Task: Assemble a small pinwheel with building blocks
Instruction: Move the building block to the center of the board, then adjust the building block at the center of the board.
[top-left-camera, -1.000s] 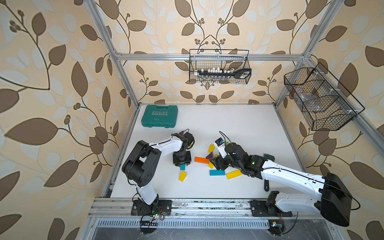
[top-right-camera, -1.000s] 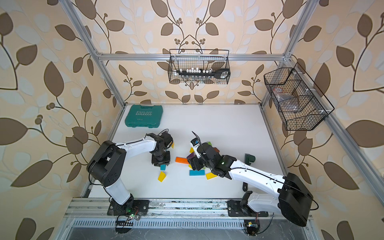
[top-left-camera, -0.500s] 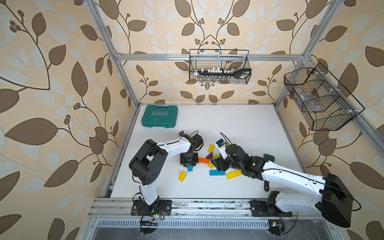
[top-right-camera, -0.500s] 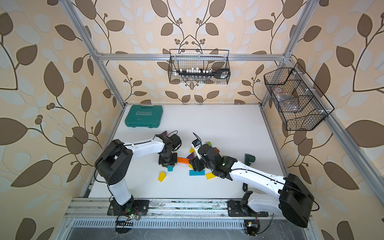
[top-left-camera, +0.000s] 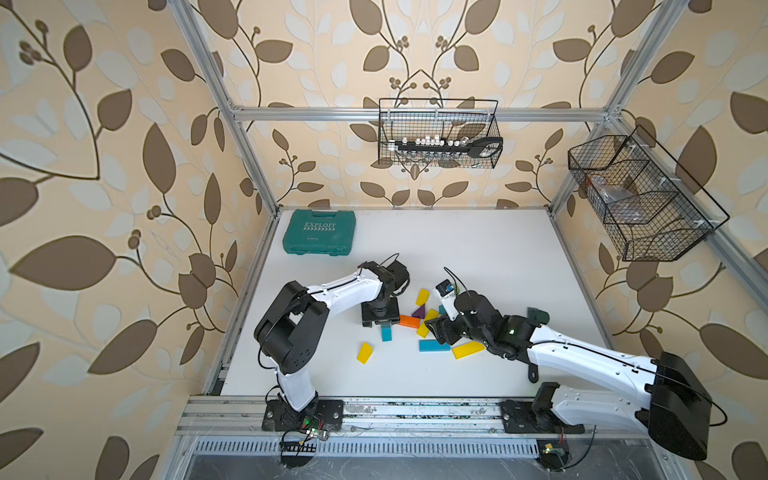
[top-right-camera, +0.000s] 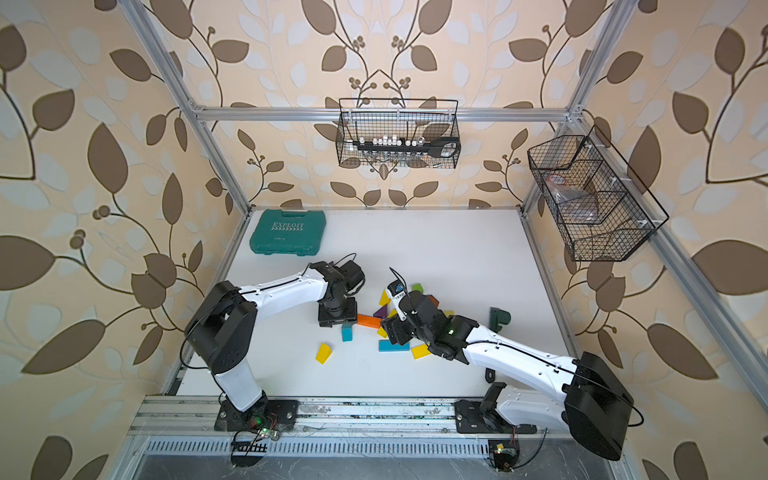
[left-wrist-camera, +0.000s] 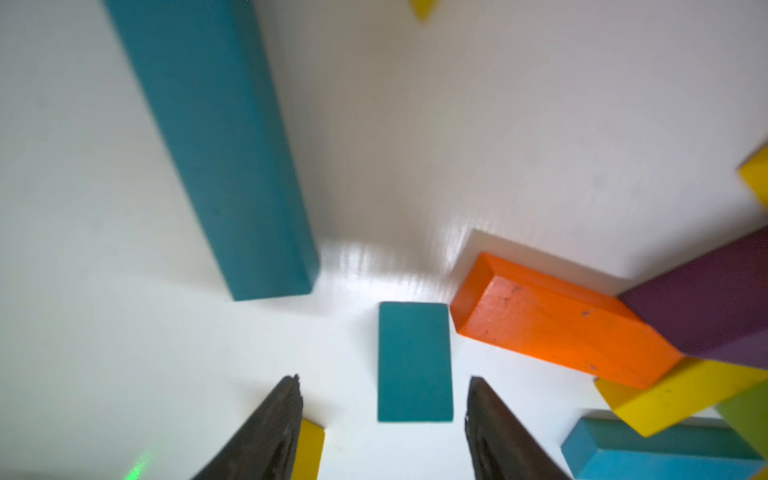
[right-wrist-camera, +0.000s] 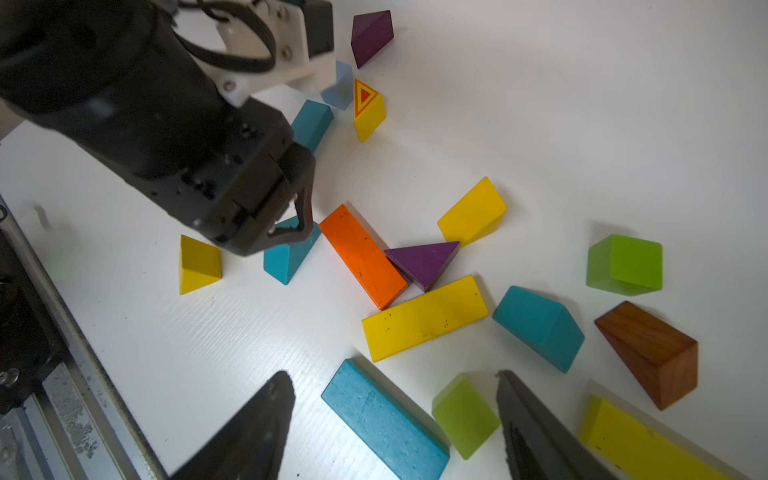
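The left arm reaches inward with its elbow folded and its wrist bent, so that the left end effector (top-left-camera: 379, 321) points straight down, jaws parted. The right arm stretches low and forward; the right end effector (top-left-camera: 436, 329) tilts downward, jaws spread wide.

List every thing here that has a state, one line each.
Left pincer: open, holding nothing.
Right pincer: open, holding nothing.
Teal wedge: lying on the table, unheld.
Orange bar: lying flat, touching the purple wedge.
Tool case: shut.
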